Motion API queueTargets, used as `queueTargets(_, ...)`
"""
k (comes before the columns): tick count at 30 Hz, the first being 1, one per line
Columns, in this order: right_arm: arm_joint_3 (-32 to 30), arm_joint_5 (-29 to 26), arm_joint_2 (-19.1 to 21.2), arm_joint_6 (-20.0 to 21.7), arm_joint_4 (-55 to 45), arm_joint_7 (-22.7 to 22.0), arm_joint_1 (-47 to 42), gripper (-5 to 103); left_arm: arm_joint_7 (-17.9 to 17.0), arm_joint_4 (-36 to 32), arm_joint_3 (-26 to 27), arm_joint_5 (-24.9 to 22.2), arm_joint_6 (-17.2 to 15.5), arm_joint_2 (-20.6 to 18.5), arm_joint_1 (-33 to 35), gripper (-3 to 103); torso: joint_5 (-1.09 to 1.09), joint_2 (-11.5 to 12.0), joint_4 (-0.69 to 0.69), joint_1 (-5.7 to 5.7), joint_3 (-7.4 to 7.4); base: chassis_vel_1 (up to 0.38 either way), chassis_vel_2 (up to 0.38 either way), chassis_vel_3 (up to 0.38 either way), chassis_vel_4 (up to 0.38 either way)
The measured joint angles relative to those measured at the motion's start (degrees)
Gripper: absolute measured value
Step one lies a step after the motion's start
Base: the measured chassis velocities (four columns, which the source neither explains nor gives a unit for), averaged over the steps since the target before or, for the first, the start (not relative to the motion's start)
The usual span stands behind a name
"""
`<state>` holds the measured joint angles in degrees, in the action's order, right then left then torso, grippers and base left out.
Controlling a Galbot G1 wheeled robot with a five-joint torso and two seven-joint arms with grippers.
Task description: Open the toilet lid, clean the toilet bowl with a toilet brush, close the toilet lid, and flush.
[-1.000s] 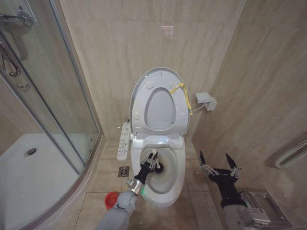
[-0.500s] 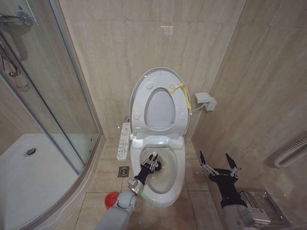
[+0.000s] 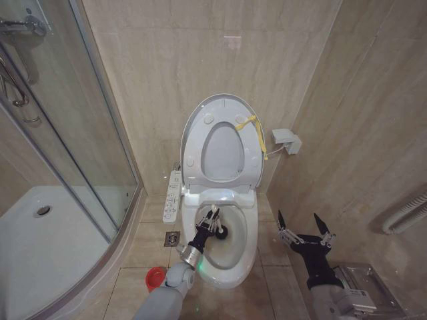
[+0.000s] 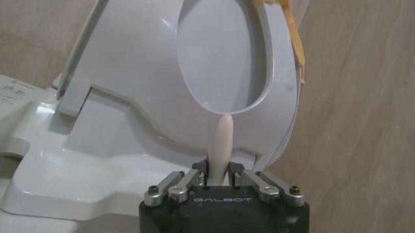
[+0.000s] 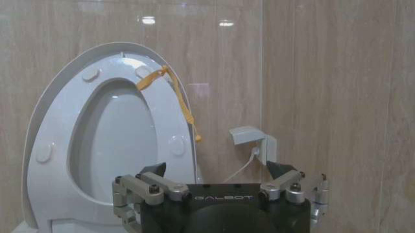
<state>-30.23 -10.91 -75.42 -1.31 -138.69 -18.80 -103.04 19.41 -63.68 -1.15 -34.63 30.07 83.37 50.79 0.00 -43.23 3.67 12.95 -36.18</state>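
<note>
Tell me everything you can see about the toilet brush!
The toilet brush is small next to the toilet. It has a slim, pale, smooth stick handle, likely plastic, and a dark round head. The left gripper is shut on the handle, which sticks out between its fingers toward the raised seat. The dark head is down inside the toilet bowl, near its middle; whether it touches the bowl cannot be told. The bristles are too small to make out.
</note>
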Motion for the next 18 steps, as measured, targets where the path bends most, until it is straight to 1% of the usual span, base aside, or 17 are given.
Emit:
queueTargets(2, 0.0, 0.0, 0.0, 0.0, 0.0, 0.0, 0.0, 100, -0.3, 2.3, 1.2, 8.5, 1.6, 0.4, -0.4, 20, -0.01, 0.0, 0.01, 0.0, 0.0, 0.0, 0.0, 0.0, 0.0)
queueTargets(3, 0.0, 0.0, 0.0, 0.0, 0.0, 0.0, 0.0, 100, -0.4, 2.8, 1.4, 10.1, 1.8, 0.4, -0.4, 20, 0.0, 0.0, 0.01, 0.0, 0.0, 0.0, 0.0, 0.0, 0.0)
queueTargets(5, 0.0, 0.0, 0.0, 0.0, 0.0, 0.0, 0.0, 100, -0.4, 2.7, 1.2, 9.7, 1.8, 0.1, -0.4, 20, 0.0, 0.0, 0.0, 0.0, 0.0, 0.0, 0.0, 0.0, 0.0)
queueTargets(7, 0.0, 0.0, 0.0, 0.0, 0.0, 0.0, 0.0, 100, -0.8, 1.3, 0.8, 6.1, 1.0, -0.2, -0.1, 20, 0.01, 0.0, -0.01, 0.0, 0.0, 0.0, 0.0, 0.0, 0.0)
queueTargets(8, 0.0, 0.0, 0.0, 0.0, 0.0, 0.0, 0.0, 100, -1.4, 1.2, 0.9, 6.8, 1.0, 0.0, -0.1, 20, 0.0, 0.0, 0.0, 0.0, 0.0, 0.0, 0.0, 0.0, 0.0)
queueTargets(9, 0.0, 0.0, 0.0, 0.0, 0.0, 0.0, 0.0, 100, -1.7, 1.7, 1.2, 9.5, 1.4, 0.4, -0.3, 20, 0.0, 0.0, 0.0, 0.0, 0.0, 0.0, 0.0, 0.0, 0.0)
queueTargets(10, 0.0, 0.0, 0.0, 0.0, 0.0, 0.0, 0.0, 100, -1.7, 1.7, 1.2, 9.5, 1.4, 0.4, -0.3, 20, 0.0, 0.0, 0.0, 0.0, 0.0, 0.0, 0.0, 0.0, 0.0)
queueTargets(11, 0.0, 0.0, 0.0, 0.0, 0.0, 0.0, 0.0, 100, -1.4, 2.5, 1.6, 12.1, 1.9, 0.7, -0.6, 20, -0.01, 0.0, 0.02, 0.0, 0.0, 0.0, 0.0, 0.0, 0.0)
queueTargets(12, 0.0, 0.0, 0.0, 0.0, 0.0, 0.0, 0.0, 100, -0.8, 2.5, 1.2, 10.6, 1.9, 0.5, -0.6, 20, -0.01, 0.0, 0.02, 0.0, -0.01, 0.0, 0.0, 0.0, 0.0)
queueTargets(13, 0.0, 0.0, 0.0, 0.0, 0.0, 0.0, 0.0, 100, -0.4, 1.8, 0.8, 7.7, 1.4, 0.2, -0.5, 20, 0.01, 0.0, 0.01, 0.0, -0.01, 0.0, 0.0, 0.0, 0.0)
queueTargets(14, 0.0, 0.0, 0.0, 0.0, 0.0, 0.0, 0.0, 100, -0.4, 1.8, 0.8, 7.7, 1.4, 0.2, -0.5, 20, 0.01, 0.0, 0.01, 0.0, -0.01, 0.0, 0.0, 0.0, 0.0)
queueTargets(15, 0.0, 0.0, 0.0, 0.0, 0.0, 0.0, 0.0, 100, 0.4, 0.7, 0.4, 4.0, 0.9, 0.0, -0.2, 20, 0.03, 0.0, -0.03, 0.0, 0.0, 0.0, 0.0, 0.0, 0.0)
queueTargets(16, 0.0, 0.0, 0.0, 0.0, 0.0, 0.0, 0.0, 100, 1.1, -0.8, 0.0, -0.4, 0.1, 0.0, 0.1, 20, 0.0, 0.0, -0.01, 0.0, 0.0, 0.0, 0.0, 0.0, 0.0)
queueTargets(17, 0.0, 0.0, 0.0, 0.0, 0.0, 0.0, 0.0, 100, 1.2, -1.2, -0.1, -1.3, -0.2, 0.1, 0.1, 20, -0.01, 0.0, 0.0, 0.0, 0.0, 0.0, 0.0, 0.0, 0.0)
queueTargets(18, 0.0, 0.0, 0.0, 0.0, 0.0, 0.0, 0.0, 100, 1.0, -0.8, 0.0, 0.5, 0.0, 0.4, 0.0, 20, 0.0, 0.0, 0.0, 0.0, 0.0, 0.0, 0.0, 0.0, 0.0)
